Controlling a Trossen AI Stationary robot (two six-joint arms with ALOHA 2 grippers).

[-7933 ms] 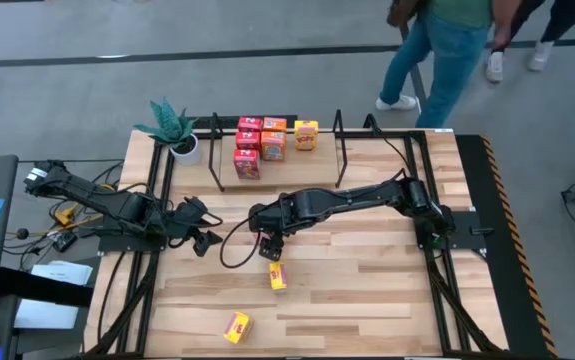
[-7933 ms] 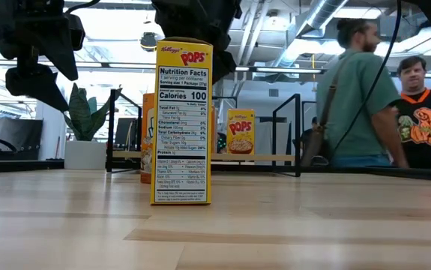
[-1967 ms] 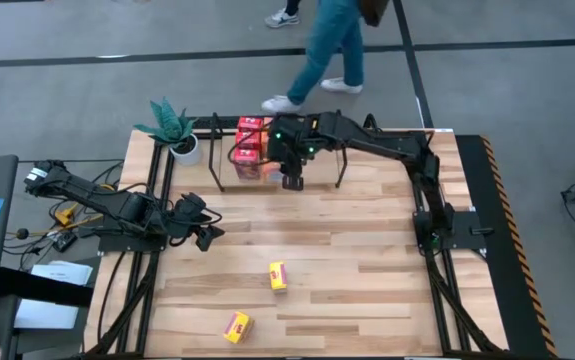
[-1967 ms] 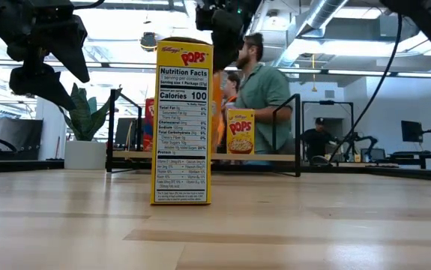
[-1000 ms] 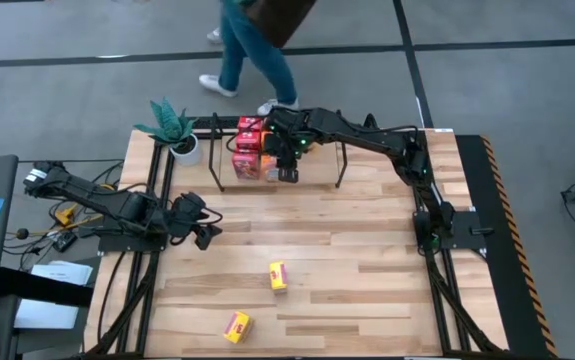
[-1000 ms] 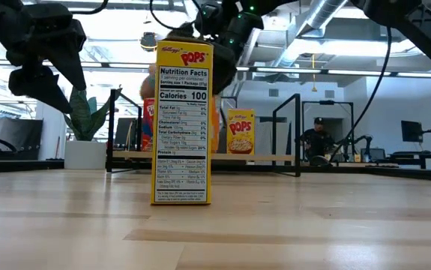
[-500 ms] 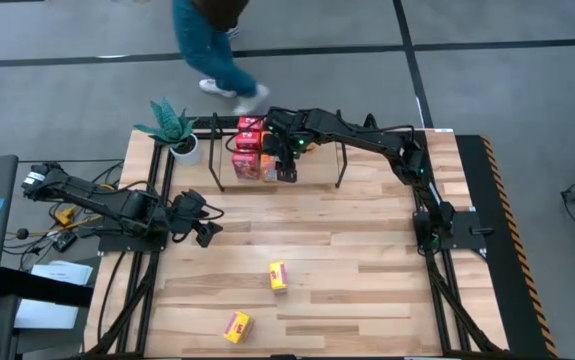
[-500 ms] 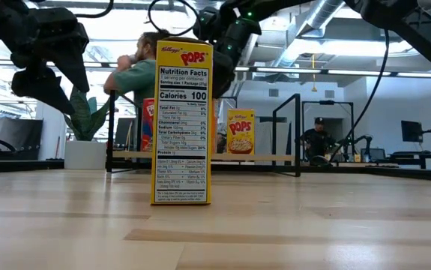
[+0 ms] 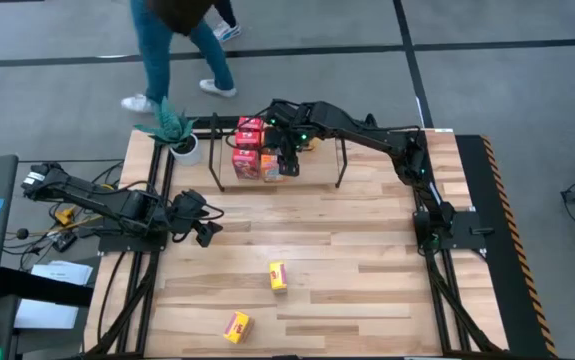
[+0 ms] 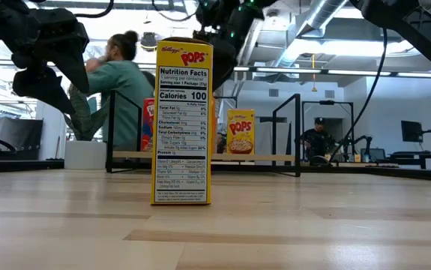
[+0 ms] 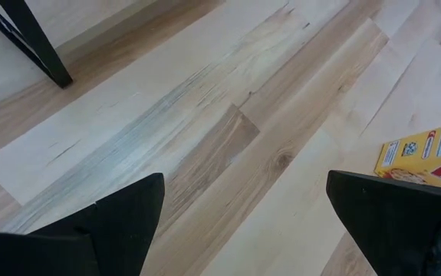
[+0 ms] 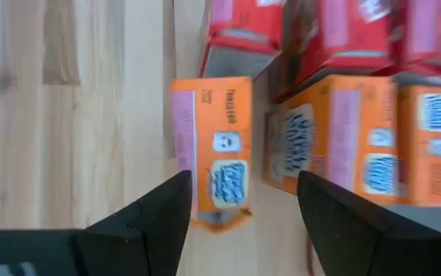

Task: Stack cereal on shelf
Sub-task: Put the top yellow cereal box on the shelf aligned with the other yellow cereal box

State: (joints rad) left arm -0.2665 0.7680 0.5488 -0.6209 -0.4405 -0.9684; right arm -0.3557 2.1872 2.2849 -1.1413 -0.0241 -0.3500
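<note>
My right gripper [image 9: 289,163] hangs open over the shelf [image 9: 340,152] at the table's far edge. In its wrist view an orange cereal box [image 12: 212,149] stands just beyond the open fingertips [image 12: 243,199], beside two more orange boxes [image 12: 335,149] and the red boxes [image 12: 320,31]. I see no touch. One yellow box [image 10: 240,132] stands on the shelf. Another yellow box [image 9: 278,276] stands upright mid-table, and a third [image 9: 237,326] lies near the near edge. My left gripper [image 9: 202,232] waits open at the table's left side.
A white potted plant [image 9: 174,135] stands left of the shelf. The shelf's upright black end loops [image 9: 216,150] flank the boxes. A person [image 9: 172,40] walks on the floor beyond the far edge. Bare wood lies between the shelf and the standing yellow box.
My right gripper has risen a little above the shelf, with its arm moving from mid-table toward the far edge. The person behind the table has walked from the middle toward the left. The boxes have stayed where they were.
</note>
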